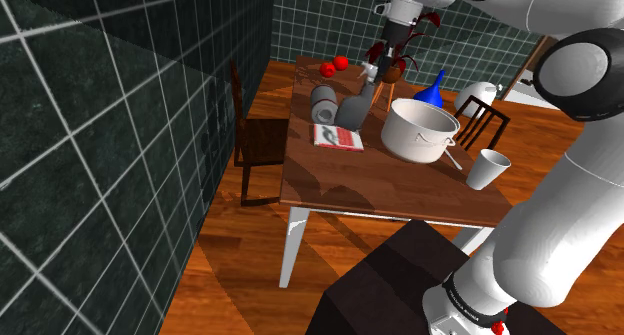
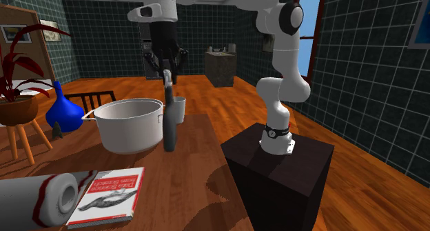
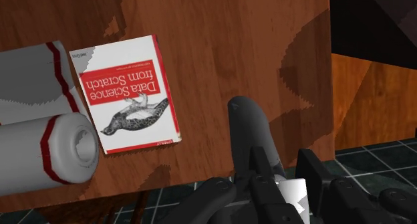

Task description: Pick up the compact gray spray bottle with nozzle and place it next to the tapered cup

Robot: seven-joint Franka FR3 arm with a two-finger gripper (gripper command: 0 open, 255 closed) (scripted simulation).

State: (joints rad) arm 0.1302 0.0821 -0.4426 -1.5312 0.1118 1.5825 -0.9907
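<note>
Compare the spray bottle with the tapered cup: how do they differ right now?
The spray bottle is dark gray; the tapered cup is white. The bottle is slender, while the cup is open-mouthed and widens upward. The bottle hangs clasped in the gripper; the cup stands free on the table. Both look plain and unmarked.

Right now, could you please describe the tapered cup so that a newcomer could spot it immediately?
Find the wooden table and the big white pot on it. Beside the pot, near the table corner closest to the robot's stand, stands a small white cup. Unlike the pot, it has no handles and narrows toward its base.
</note>
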